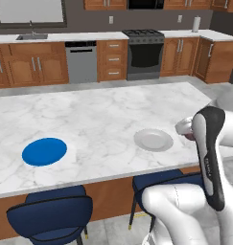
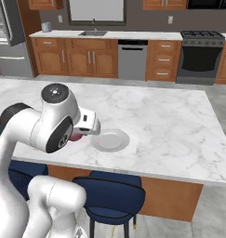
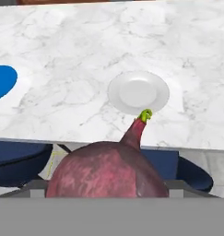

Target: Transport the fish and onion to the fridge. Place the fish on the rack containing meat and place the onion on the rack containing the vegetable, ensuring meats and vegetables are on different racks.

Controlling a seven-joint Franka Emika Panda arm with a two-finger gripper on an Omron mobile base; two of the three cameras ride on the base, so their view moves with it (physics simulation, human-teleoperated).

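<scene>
1. While the gripper (image 2: 79,135) hangs at the near edge of the marble island (image 1: 99,115), the hand view has the onion (image 3: 109,170) sitting right between its fingers: a reddish-purple ball with a tapering neck and a small green tip pointing away from the hand.
2. The jaws stand wide, and with the onion filling the space between them I judge they are clamped on it, though the contact itself is hidden.
3. Just beyond the gripper lies a white plate (image 3: 138,92), bare on the marble; farther off to the hand's left lies a blue plate (image 3: 0,80), also bare.
4. As for the fish, I cannot find it from here.
5. Step in hand, as I read it: carrying the onion off the island toward the fridge (image 2: 9,37), which stands well behind the gripper's left in the right base view, across the kitchen floor.
6. The next move calls for driving the base round the island while keeping the grip steady, then reaching the rack that holds the vegetable, not the one with meat.
</scene>
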